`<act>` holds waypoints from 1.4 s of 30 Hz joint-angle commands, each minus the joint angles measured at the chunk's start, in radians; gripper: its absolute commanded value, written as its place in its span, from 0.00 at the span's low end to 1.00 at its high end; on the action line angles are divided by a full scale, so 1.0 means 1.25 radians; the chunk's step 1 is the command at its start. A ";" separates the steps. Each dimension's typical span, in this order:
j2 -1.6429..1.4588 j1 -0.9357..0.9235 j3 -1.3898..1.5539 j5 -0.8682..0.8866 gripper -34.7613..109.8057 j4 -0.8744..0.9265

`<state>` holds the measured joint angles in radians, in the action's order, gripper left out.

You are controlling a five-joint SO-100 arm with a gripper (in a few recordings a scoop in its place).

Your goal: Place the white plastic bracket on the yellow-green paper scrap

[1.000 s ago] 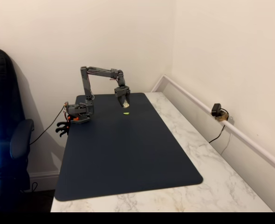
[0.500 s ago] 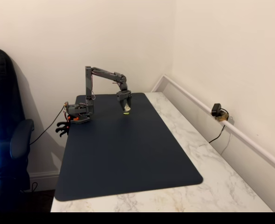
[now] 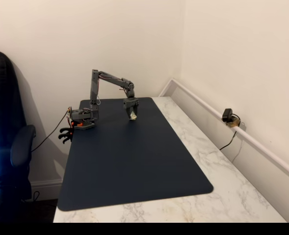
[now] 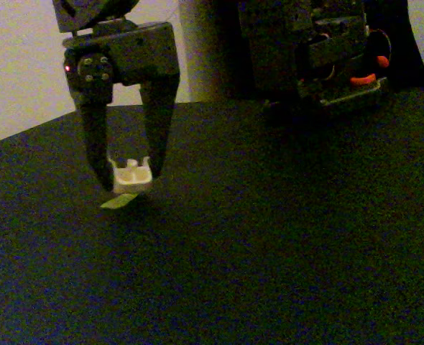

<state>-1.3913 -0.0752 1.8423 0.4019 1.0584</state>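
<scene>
arm: reaching forward, elbow bent | hand [image 4: 131,183]: pointing down, fingers clamped, low

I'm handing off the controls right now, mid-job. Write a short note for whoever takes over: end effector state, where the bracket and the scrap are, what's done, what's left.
End effector: pointing down over the dark mat, shut on the white plastic bracket, which sits between its fingertips.
Yellow-green paper scrap: flat on the mat, directly under the bracket, poking out toward the lower left in a fixed view.
Done: bracket picked up and brought down over the scrap. Whether it already touches the scrap cannot be told.
Left: open the end effector so the bracket rests on the scrap, then lift clear.
</scene>
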 commanded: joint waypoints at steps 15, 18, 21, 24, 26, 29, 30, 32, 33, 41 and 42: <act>-0.280 0.015 -0.032 -0.032 0.24 0.072; -0.352 0.027 -0.015 -0.060 0.24 0.076; -0.433 0.049 0.052 -0.124 0.24 0.015; -0.506 0.088 0.125 -0.244 0.24 -0.044; -0.557 0.102 0.191 -0.274 0.24 -0.072; -0.642 0.118 0.297 -0.312 0.24 -0.101; -0.680 0.123 0.337 -0.322 0.24 -0.114; -0.760 0.118 0.414 -0.318 0.24 -0.121; -0.798 0.114 0.447 -0.315 0.24 -0.117; -0.978 0.056 0.589 -0.351 0.24 -0.069; -0.998 0.055 0.604 -0.350 0.24 -0.064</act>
<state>-2.5602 0.0138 2.5648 -0.0307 0.9526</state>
